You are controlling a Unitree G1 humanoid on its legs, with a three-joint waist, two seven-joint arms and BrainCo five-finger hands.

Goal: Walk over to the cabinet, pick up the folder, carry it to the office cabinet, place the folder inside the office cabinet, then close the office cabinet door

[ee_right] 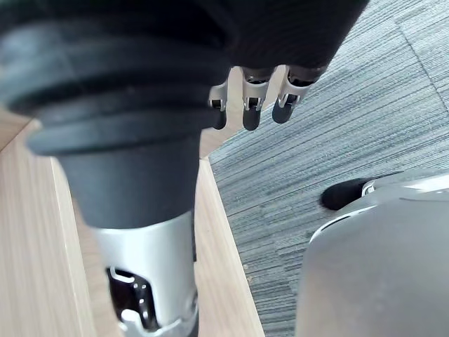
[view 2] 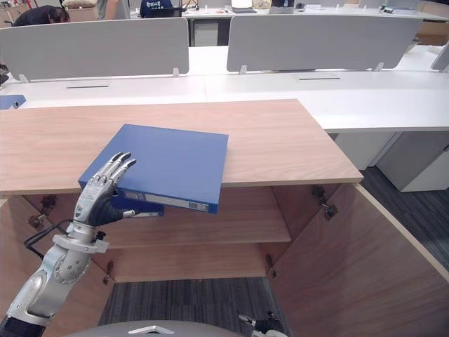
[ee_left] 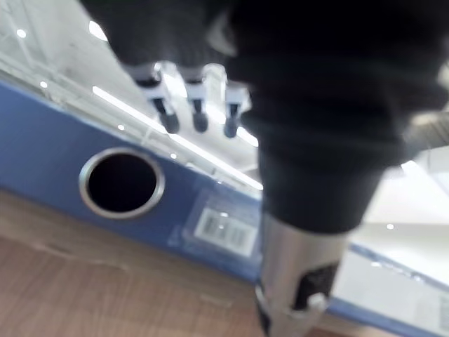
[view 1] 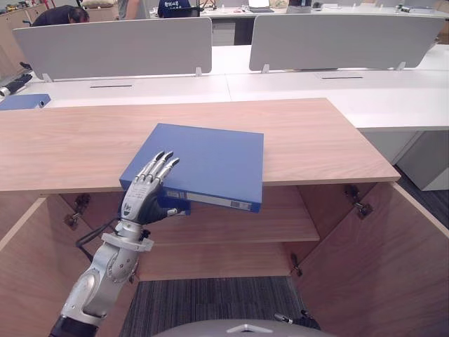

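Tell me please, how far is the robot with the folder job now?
Done: the robot stands at the open wooden cabinet. In hand: the left hand is open around the blue folder, fingers on its cover, thumb beneath, while it lies overhanging the cabinet top. The right hand hangs open. Left: gripping, lifting, carrying, placing it inside, closing the doors.

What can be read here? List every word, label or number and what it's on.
Barcode label on the spine of the blue folder: print too blurred to read.
Print on a person's dark shirt at the back: too small to read.
Nothing else legible.
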